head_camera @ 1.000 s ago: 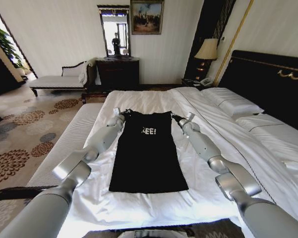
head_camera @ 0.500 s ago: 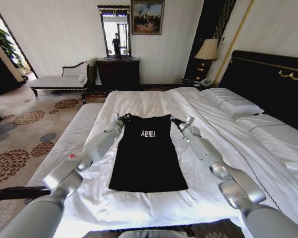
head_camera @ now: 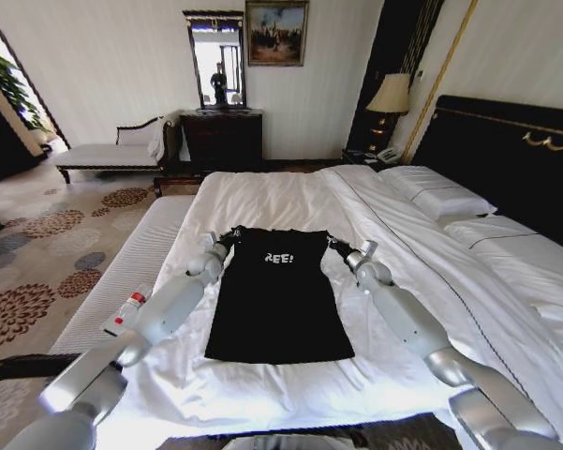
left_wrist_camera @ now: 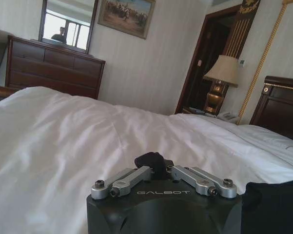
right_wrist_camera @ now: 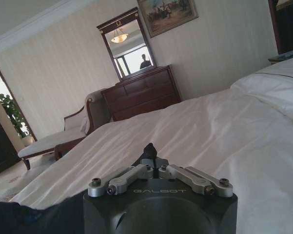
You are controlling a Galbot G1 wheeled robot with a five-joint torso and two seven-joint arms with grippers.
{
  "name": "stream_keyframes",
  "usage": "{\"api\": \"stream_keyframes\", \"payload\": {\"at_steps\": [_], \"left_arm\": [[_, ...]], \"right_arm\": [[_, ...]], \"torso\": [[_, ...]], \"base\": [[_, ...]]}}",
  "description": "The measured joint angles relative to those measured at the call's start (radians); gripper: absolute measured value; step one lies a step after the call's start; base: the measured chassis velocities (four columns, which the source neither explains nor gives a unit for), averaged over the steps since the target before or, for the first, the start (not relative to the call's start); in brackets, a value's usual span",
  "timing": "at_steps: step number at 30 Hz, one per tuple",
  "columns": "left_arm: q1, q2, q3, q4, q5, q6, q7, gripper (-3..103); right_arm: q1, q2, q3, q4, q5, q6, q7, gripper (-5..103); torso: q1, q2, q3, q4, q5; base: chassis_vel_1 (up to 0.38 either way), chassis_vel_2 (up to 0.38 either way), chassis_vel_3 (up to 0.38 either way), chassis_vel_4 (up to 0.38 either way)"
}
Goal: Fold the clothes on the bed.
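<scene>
Bed (head_camera: 290,192): white sheets, wide and flat, soft underlay. Any downward press will sink in and drag bedding along, judged from the loose wrinkles around the garment.

T-shirt (head_camera: 279,298): black, held up at the shoulders and face up near the middle of the bed, collar end away from the robot, hem toward it. Sleeves appear tucked in, so the outline reads as a long narrow panel. White lettering sits across the chest.

Handling estimate: light, limp, no stiffness of its own; it will drape and crease wherever it is lifted. Cotton on cotton sheet probably gives some friction, so sliding may bunch it. Not fragile. Best holds are the two far corners at the shoulders, pinching a single fold of cloth at each, both sides lifted evenly so the panel hangs straight.

Left gripper (head_camera: 227,237): at the far left shoulder corner, fingers closed together on a pinch of black cloth in the left wrist view (left_wrist_camera: 154,163).

Right gripper (head_camera: 338,246): at the far right shoulder corner, likewise closed on a tuft of black fabric (right_wrist_camera: 148,152).
</scene>
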Motion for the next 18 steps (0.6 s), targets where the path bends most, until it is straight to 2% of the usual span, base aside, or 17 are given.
{"api": "stream_keyframes", "payload": {"at_steps": [4,10,18], "left_arm": [[0.149,0.046,-0.063,-0.126,0.035,-0.01,-0.009,1],[0.272,0.084,-0.122,-0.226,0.04,-0.025,-0.009,1],[0.499,0.143,-0.208,-0.387,0.077,-0.047,-0.005,1]], "right_arm": [[-0.152,-0.01,0.04,0.102,-0.042,0.008,0.01,0],[-0.276,-0.008,0.07,0.169,-0.068,0.025,0.018,0],[-0.455,0.0,0.131,0.291,-0.138,0.068,0.012,0]], "torso": [[0.0,0.0,0.0,-0.0002,0.0003],[0.0,0.0,0.0,-0.0004,0.0003],[0.0,0.0,0.0,-0.0003,0.0002]], "base": [[0.0,0.0,0.0,0.0],[0.0,0.0,0.0,0.0],[0.0,0.0,0.0,0.0]]}}
